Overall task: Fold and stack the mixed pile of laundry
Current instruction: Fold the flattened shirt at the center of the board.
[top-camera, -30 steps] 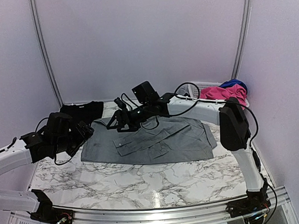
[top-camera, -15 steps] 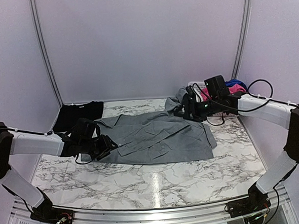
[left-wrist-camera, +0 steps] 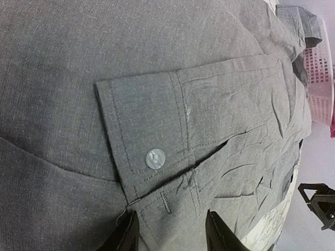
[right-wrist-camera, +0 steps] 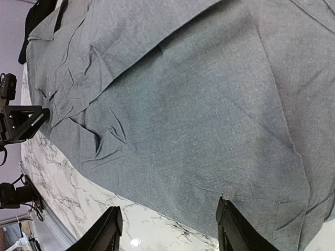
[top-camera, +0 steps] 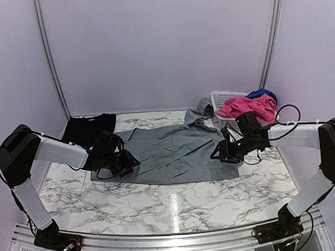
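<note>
Step in hand: folding the grey shirt [top-camera: 175,153], which lies spread flat at the middle of the marble table [top-camera: 178,207]. The left gripper [left-wrist-camera: 170,236] sits low at the shirt's left edge by the buttoned cuff [left-wrist-camera: 152,151], jaws apart astride the fabric, nothing pinched. The right gripper [right-wrist-camera: 170,230] hangs over the right hem, jaws likewise apart (both forearms reach inward, nearly level). The next move probably calls for both to pinch the edges together, then lift jointly
</note>
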`<action>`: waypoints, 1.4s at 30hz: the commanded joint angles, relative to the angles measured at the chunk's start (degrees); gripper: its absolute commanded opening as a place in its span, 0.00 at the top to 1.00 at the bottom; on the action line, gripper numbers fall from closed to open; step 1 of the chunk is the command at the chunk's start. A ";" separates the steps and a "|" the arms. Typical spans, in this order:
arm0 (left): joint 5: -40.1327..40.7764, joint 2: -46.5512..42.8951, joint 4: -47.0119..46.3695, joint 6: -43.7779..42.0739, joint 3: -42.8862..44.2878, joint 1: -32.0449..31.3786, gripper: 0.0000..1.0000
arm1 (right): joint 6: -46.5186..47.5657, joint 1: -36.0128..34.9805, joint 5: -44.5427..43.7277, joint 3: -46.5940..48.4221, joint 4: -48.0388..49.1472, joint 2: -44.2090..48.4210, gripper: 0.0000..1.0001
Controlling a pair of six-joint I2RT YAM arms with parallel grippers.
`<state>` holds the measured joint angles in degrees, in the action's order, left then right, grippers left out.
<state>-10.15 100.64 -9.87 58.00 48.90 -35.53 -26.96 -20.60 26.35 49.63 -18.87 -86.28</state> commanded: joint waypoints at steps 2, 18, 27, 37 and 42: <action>3.19 -3.05 1.89 2.53 -0.38 0.20 0.54 | -0.14 0.58 -1.57 -0.73 3.07 -1.90 0.44; 3.16 1.31 1.45 6.83 0.84 0.25 0.53 | 1.51 0.68 -3.93 0.19 4.45 -9.03 0.50; -0.22 3.66 -5.07 4.14 4.55 -0.51 0.58 | 2.89 0.70 -4.37 0.39 3.69 -11.83 0.52; 2.88 -2.37 -4.59 3.09 3.48 -0.42 1.00 | 3.52 0.78 -6.16 0.32 2.06 -12.09 0.52; 6.01 -8.18 4.50 -0.41 5.06 -0.17 1.00 | 4.22 0.87 -7.58 -0.20 0.59 -11.03 0.52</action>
<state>-7.09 98.10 -12.43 61.43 52.45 -35.79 -23.79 -20.43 22.63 49.56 -14.37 -96.55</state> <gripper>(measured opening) 0.009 0.480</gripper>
